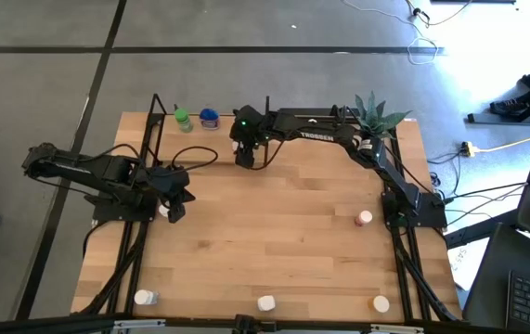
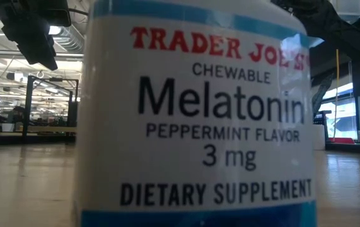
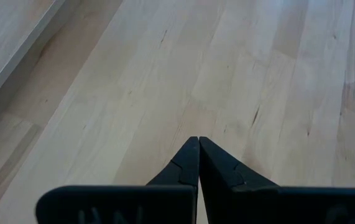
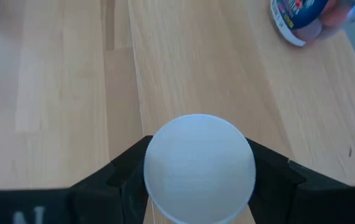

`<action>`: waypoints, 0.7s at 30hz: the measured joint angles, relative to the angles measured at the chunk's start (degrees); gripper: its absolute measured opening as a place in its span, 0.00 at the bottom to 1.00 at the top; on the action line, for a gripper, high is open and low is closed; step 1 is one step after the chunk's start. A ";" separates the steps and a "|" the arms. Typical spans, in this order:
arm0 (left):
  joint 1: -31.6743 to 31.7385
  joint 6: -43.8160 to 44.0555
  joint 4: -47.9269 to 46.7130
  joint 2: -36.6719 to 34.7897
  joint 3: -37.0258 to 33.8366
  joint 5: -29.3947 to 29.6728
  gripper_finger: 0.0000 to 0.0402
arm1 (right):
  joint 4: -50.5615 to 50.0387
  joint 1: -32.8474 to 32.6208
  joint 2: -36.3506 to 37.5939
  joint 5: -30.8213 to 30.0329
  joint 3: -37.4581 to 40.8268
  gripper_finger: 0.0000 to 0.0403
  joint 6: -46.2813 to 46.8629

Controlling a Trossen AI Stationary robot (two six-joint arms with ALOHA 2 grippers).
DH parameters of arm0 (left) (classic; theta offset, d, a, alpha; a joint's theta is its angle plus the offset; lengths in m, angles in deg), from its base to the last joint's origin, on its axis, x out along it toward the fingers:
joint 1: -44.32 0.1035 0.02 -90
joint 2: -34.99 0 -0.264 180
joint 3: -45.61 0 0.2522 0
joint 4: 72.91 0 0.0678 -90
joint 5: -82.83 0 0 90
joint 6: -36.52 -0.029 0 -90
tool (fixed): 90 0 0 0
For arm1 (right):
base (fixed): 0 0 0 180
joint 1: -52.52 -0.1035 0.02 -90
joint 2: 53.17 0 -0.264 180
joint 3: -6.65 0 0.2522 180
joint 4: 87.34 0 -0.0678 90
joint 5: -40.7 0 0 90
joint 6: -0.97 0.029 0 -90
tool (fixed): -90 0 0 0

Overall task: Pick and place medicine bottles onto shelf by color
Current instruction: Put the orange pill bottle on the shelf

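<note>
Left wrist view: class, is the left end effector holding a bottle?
No. The left end effector has its fingers pressed together with nothing between them, over bare wooden table.

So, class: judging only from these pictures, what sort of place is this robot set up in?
Probably an open-plan lab or workshop. The wooden table stands on a bare concrete floor with loose cables trailing across it, and the low view shows exposed ceiling ducts and workbenches beyond.

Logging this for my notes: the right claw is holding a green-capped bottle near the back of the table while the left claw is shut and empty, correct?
Not quite. The right claw holds a white-capped bottle, not a green-capped one; the right wrist view shows it. The rest stands: it is near the back of the table, and the left claw is shut and empty.
</note>
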 joint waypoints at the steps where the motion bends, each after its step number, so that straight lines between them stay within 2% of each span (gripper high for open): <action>1: -0.02 0.00 0.02 0.00 0.00 -0.01 0.00 | -0.01 0.00 0.00 0.00 0.00 0.52 0.01; 5: -0.01 0.00 0.01 -0.02 0.00 0.01 0.00 | 0.34 0.00 0.00 0.02 0.00 0.54 0.03; 15: -0.01 0.01 0.01 -0.01 0.00 0.01 0.00 | 1.74 0.07 0.00 -0.02 0.02 0.72 0.01; 21: -0.02 0.00 0.02 -0.02 0.00 0.01 0.00 | 2.16 0.09 0.00 -0.04 0.02 0.74 -0.08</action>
